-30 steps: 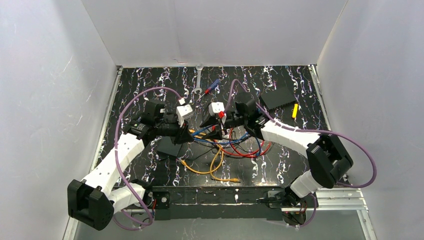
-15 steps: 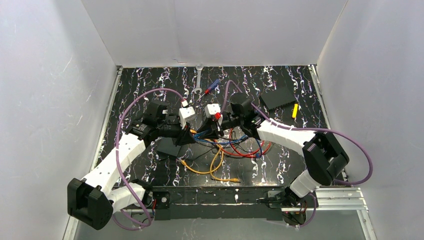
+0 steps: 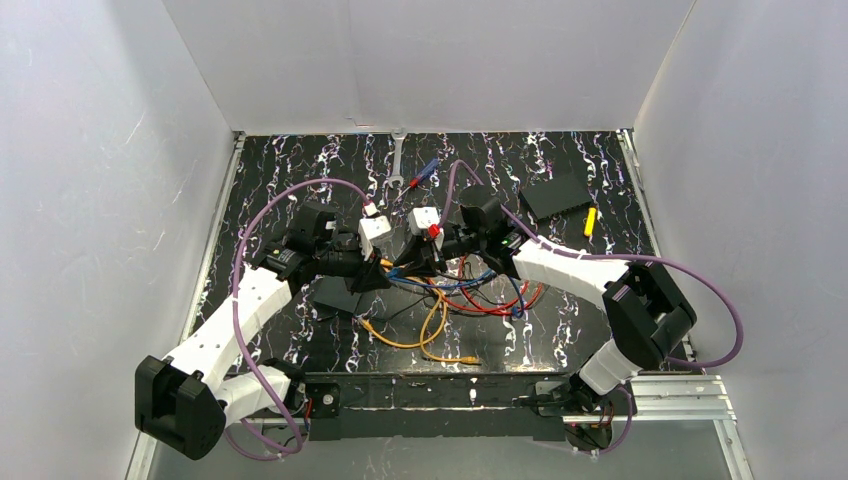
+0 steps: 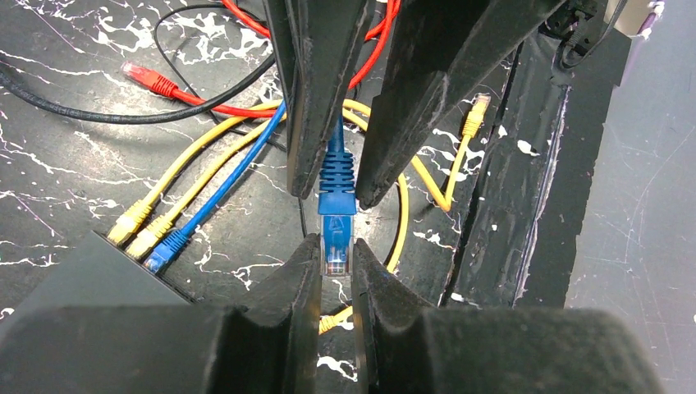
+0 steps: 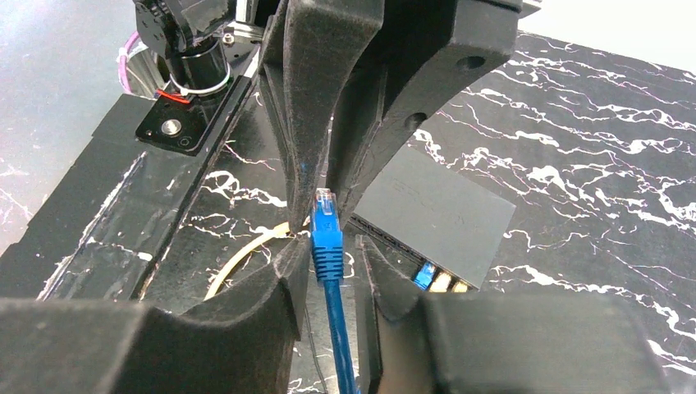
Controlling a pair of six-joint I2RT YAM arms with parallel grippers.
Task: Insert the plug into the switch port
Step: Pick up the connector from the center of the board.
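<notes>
My left jaws are clenched on the tip of the blue plug (image 4: 336,246). My right jaws flank its ribbed boot from the opposite side; I cannot tell whether they pinch it. The plug hangs above the desk (image 4: 49,164), apart from the switch (image 5: 435,213), which lies flat there with one blue and two yellow cables (image 4: 168,246) plugged into its edge.

The switch (image 3: 335,293) is hemmed at 3 o'clock by tangled cables (image 3: 470,298); bare tabletop (image 3: 322,345) is left at 6 o'clock.
</notes>
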